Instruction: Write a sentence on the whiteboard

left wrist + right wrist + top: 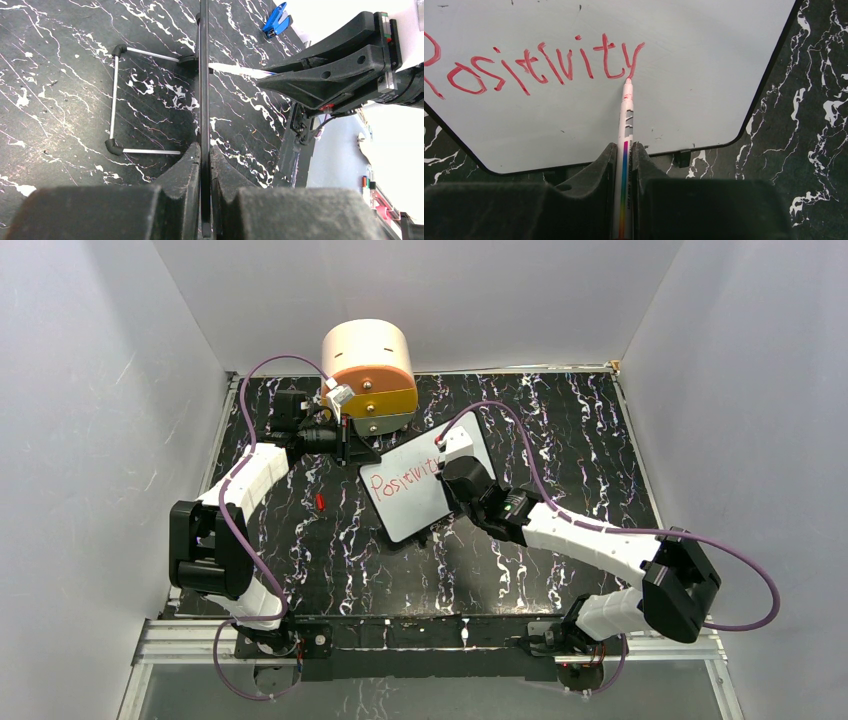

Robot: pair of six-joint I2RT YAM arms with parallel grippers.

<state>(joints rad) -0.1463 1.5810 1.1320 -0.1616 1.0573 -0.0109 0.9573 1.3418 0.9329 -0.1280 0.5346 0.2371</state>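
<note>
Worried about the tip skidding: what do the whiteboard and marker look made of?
The whiteboard: smooth, faintly glossy white face, likely a coated panel, with a thin black rim, probably plastic. The marker: white barrel with a printed rainbow stripe, apparently plastic; red-stained tip, probably felt.

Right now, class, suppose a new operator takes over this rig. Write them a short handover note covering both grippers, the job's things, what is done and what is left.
Left gripper: jaws shut on the edge of the whiteboard; a wire stand sits behind the board.
Right gripper: jaws shut on the marker, its tip at the foot of the last y.
Done: "Positivity" is written in red across the board.
Left: the rest of the sentence; the space under that word is blank.
</note>
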